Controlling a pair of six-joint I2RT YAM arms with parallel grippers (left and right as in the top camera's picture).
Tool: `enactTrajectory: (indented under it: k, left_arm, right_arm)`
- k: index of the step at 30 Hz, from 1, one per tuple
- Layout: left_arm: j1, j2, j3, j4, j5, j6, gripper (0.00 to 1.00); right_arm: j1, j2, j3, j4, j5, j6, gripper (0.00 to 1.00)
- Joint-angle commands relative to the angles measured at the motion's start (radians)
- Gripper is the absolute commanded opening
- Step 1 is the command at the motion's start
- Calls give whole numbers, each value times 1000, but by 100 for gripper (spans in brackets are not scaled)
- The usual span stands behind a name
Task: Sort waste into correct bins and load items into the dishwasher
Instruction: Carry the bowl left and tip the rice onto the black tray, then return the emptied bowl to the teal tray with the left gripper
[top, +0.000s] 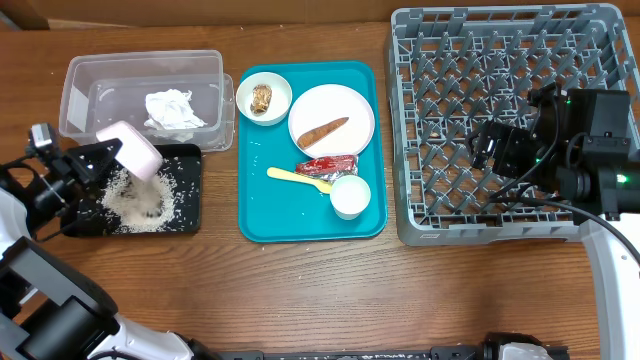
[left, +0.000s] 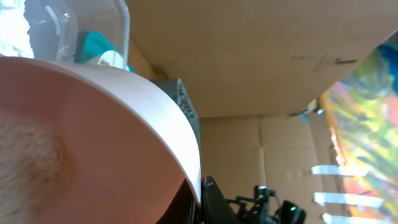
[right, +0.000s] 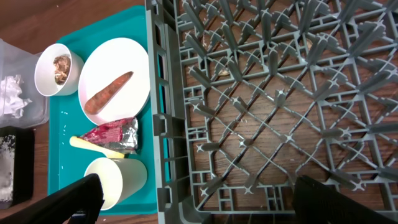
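Overhead, the left gripper (top: 108, 153) is clamping the rim of the pale-pink bowl (top: 133, 150), a smooth, rounded piece that is tilting mouth-down over the black tray (top: 186, 166). Loose white rice (top: 135, 205) is lying in a grainy heap on that shallow, matte rectangular tray, directly under the bowl. In the left wrist view the bowl's curved pink wall is filling the lower left of the frame.

Just behind the black tray, the clear tub (top: 76, 100) is holding the crumpled white napkin (top: 175, 108), soft and creased against the glossy, see-through plastic.

The teal tray (top: 260, 215) is sitting between the bins and the grey rack (top: 500, 30). On it, the small white bowl (top: 281, 88) is carrying 1 brown lumpy food piece (top: 262, 97); the round white plate (top: 350, 112) is carrying the tapered orange-brown stick (top: 323, 131). In front of the plate, the shiny, crinkled red wrapper (top: 325, 164) is touching the yellow spoon (top: 295, 177), and the white cup (top: 350, 196) is standing just beside them.

The right gripper (right: 202, 200) is hovering over the rack's grid of upright pegs, its 2 fingers spread wide and holding nothing.
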Motion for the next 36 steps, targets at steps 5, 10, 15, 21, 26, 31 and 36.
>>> enactTrajectory:
  k: [5, 10, 15, 21, 26, 31, 36]
  left_arm:
    - [47, -10, -3, 2, 78, -206, 4]
    - [47, -10, -3, 2, 76, -211, 4]
    - [34, -12, -2, -3, 76, -210, 4]
    - [-257, -162, 112, -29, -217, -183, 4]
    - [-644, -249, 212, -25, -815, -259, 4]
    - [-1088, -177, 172, -32, -1410, -357, 4]
    - [-1253, -16, 160, -11, -1482, -405, 4]
  right_arm:
    - [-2, -3, 24, 2, -8, -1, 100]
    - [-2, -3, 24, 2, -8, -1, 100]
    - [-2, -3, 24, 2, -8, -1, 100]
    - [-2, -3, 24, 4, -5, -4, 100]
    - [-2, -3, 24, -5, -5, -4, 100]
    - [-2, -3, 24, -6, -5, -4, 100]
    - [-2, -3, 24, -6, -5, -4, 100]
